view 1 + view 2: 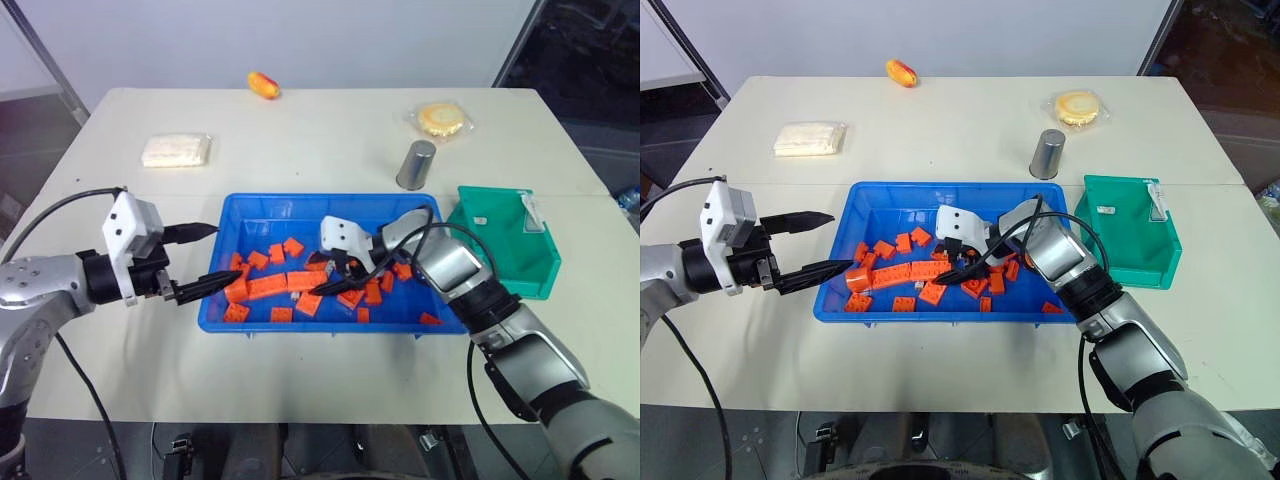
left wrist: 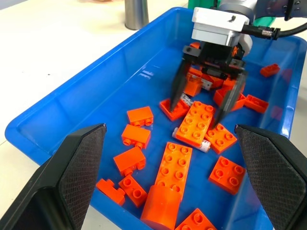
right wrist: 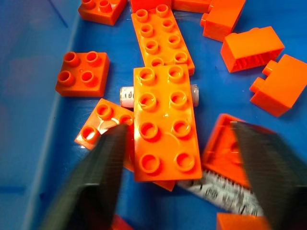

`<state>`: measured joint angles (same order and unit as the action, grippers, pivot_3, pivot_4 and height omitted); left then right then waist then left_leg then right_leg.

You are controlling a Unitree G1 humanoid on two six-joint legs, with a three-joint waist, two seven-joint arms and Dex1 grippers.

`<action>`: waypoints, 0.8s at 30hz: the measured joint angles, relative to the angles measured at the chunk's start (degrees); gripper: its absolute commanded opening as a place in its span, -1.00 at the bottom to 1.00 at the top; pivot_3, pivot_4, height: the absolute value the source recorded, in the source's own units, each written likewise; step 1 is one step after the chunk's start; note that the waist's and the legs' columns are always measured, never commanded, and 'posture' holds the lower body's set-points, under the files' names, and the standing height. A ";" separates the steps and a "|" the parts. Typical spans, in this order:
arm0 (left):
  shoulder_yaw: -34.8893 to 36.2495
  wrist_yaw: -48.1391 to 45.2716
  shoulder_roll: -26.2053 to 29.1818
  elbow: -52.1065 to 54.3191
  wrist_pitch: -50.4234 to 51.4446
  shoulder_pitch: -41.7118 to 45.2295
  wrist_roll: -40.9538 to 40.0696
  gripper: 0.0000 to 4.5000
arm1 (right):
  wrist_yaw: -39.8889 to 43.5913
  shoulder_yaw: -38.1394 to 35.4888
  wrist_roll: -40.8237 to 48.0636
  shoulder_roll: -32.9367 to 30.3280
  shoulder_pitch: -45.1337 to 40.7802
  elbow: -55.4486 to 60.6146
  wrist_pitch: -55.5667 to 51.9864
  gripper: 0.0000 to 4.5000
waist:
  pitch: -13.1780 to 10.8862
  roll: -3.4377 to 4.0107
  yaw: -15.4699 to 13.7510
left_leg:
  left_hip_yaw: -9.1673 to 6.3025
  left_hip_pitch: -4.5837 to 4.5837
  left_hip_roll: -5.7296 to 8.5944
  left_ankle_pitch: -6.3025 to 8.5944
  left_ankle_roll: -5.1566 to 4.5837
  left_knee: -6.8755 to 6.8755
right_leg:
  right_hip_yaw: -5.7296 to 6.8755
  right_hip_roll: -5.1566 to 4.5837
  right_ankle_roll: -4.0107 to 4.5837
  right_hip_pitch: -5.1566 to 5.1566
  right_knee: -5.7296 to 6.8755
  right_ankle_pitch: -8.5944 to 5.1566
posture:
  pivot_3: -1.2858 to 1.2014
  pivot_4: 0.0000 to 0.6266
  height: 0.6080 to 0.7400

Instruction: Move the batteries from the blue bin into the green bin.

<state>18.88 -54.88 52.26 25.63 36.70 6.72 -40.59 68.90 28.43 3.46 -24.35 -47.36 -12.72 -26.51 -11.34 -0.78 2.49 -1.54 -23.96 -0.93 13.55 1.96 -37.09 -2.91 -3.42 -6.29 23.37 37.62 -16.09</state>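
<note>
Batteries [image 2: 189, 101] under spread right hand [image 2: 206, 103]

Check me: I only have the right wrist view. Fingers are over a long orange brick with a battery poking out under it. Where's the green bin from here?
Observer: The green bin stands on the table just off the right end of the blue bin, on the right arm's side.
Operator: Left arm in the way?
Observer: No. The left gripper is open at the blue bin's left edge, apart from the right gripper.
Operator: Anything near the route?
Observer: A grey can stands on the table beyond the blue bin's far rim, off to the side of that path.
</note>
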 measured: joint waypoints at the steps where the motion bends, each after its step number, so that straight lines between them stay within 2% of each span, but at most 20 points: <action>1: 0.00 0.02 0.00 0.00 0.00 -0.11 0.00 1.00 | 0.14 0.00 -0.06 0.25 0.00 -0.01 -0.06 -0.46 | 0.00 0.00 0.00 | 0.00 0.00 0.00 0.00 0.00 0.00 | 0.00 0.00 0.00 0.00 0.00 0.00 | 0.03 -0.52 1.00; 8: 0.00 0.13 0.00 0.00 -0.04 -0.27 0.10 1.00 | 0.18 -0.28 0.12 0.94 -0.29 0.12 -1.31 -0.46 | 0.00 0.00 0.00 | 0.00 0.00 0.00 0.00 0.00 0.00 | 0.00 0.00 0.00 0.00 0.00 0.00 | 0.03 -0.52 1.00; 13: 0.00 0.14 0.00 0.00 -0.13 -0.28 0.14 1.00 | -2.28 -5.42 2.03 2.99 -6.83 -0.34 -3.76 -0.46 | -0.01 0.01 0.10 | 0.00 0.00 -0.01 0.00 0.00 0.02 | 0.00 0.01 0.00 0.06 0.06 0.00 | 0.03 -0.52 1.00; 16: -0.01 0.14 -0.01 -0.03 -0.16 -0.22 0.17 1.00 | -5.76 -7.95 0.58 2.89 -12.24 -5.24 0.10 -0.46 | 0.03 -0.05 -0.04 | -0.02 0.01 0.02 0.00 0.00 0.03 | 0.01 -0.02 0.01 0.04 0.09 0.00 | 0.03 -0.52 1.00; 21: -0.12 0.11 -0.02 -0.28 -0.61 -0.13 0.57 1.00 | -7.82 -4.39 -6.78 0.81 -11.89 -16.27 11.72 -0.46 | 0.09 -0.17 -0.05 | 0.03 0.00 0.11 0.00 0.01 0.02 | 0.01 -0.12 0.01 0.01 0.02 0.00 | 0.03 -0.52 1.00; 24: -0.21 0.05 -0.02 -0.28 -1.06 0.07 0.74 1.00 | -8.88 -4.29 -8.56 0.97 -11.54 -20.63 15.31 0.19 | 0.07 -0.16 0.18 | 0.03 -0.01 0.06 -0.01 0.01 0.05 | 0.01 -0.07 0.01 0.08 0.07 0.00 | 0.03 -0.52 1.00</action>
<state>18.67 -54.83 52.25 25.35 35.64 6.79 -39.86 60.02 24.13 -5.10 -23.38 -58.91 -33.35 -11.20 -11.26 -0.94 2.67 -1.51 -23.97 -0.87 13.54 1.97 -37.04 -2.90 -3.50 -6.28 23.45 37.69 -16.09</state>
